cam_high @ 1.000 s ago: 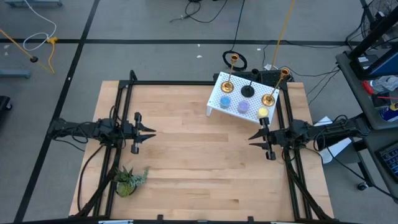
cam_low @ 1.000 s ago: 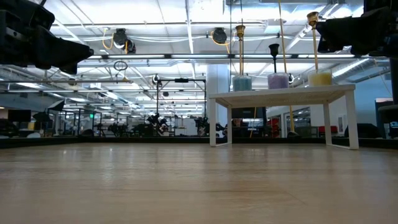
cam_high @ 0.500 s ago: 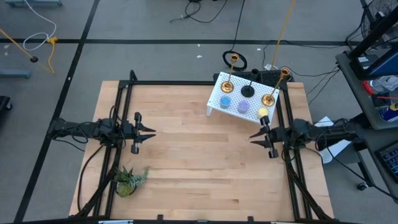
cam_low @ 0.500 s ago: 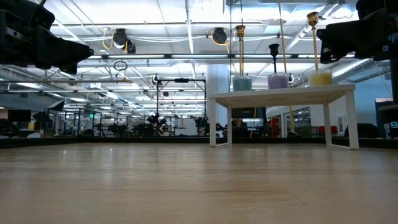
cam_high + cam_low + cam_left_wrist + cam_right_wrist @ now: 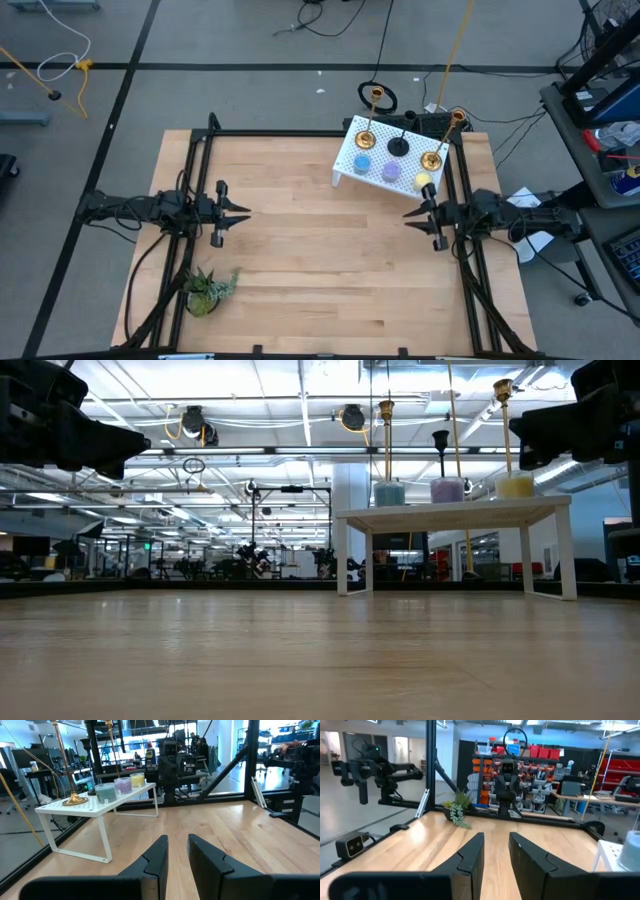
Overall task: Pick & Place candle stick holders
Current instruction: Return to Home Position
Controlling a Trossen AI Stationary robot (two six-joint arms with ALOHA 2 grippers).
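A white perforated stand [image 5: 348,160] stands at the table's far right. On it are two brass candle stick holders [image 5: 367,137] [image 5: 432,159], a black one [image 5: 399,147], and low round blue [image 5: 362,163], lilac [image 5: 391,172] and yellow [image 5: 423,181] ones. My right gripper [image 5: 409,217] is open and empty, just near of the stand's yellow corner, pointing toward the table's left. My left gripper [image 5: 243,212] is open and empty above the table's left part, pointing right. The left wrist view shows the stand [image 5: 100,809] ahead.
A small green plant [image 5: 208,290] lies at the near left of the table and shows in the right wrist view [image 5: 457,812]. A black frame [image 5: 300,134] runs along the table's edges. Bare wood [image 5: 320,240] lies between the two grippers.
My right gripper has drawn back a little toward the table's right edge, staying open and empty. The holders and the stand have kept still.
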